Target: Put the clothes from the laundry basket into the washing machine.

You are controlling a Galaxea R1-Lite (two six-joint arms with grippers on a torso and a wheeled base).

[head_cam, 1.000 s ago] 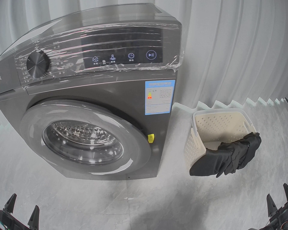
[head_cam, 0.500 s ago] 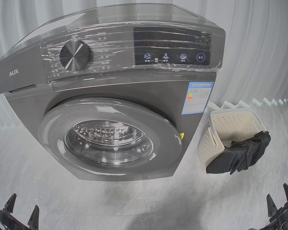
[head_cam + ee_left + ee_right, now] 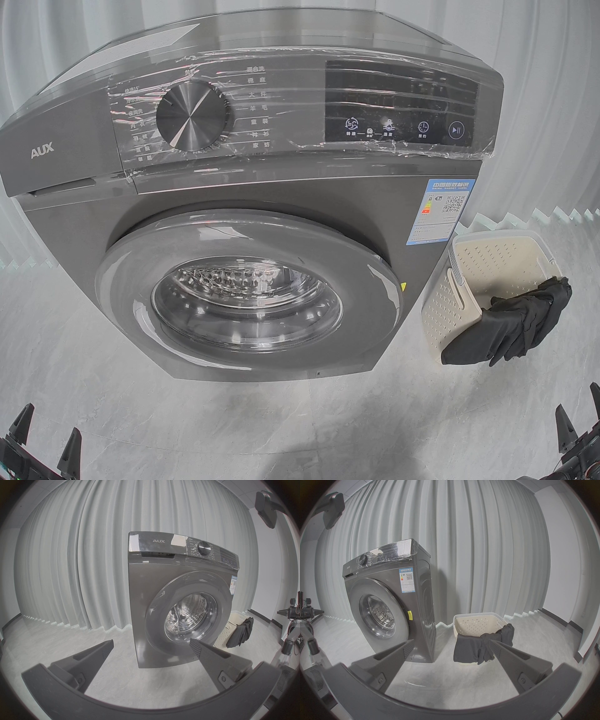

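**Inspector:** Head view, placement?

**Surveyor:** Records washing machine [image 3: 250,206] centre, door [image 3: 250,300] shut, so needs opening first. Finds laundry basket [image 3: 500,262] just right of it, likely for a short carry. Sees black clothes [image 3: 512,322] draped over its near rim, easy to seize. Notes left gripper [image 3: 49,428] and right gripper [image 3: 578,406] low at the near edge, both released and empty.

**Inspector:** Left wrist view?

**Surveyor:** Confirms left gripper [image 3: 150,642] spread wide, aimed at the door from well apart.

**Inspector:** Right wrist view?

**Surveyor:** Confirms right gripper [image 3: 450,642] spread wide, facing laundry basket and black clothes without touching.

**Inspector:** Against the earlier frames?

**Surveyor:** Logs whole head picture shifted, washing machine now farther right. Judges that a camera move, not the things. Logs both grippers unchanged.
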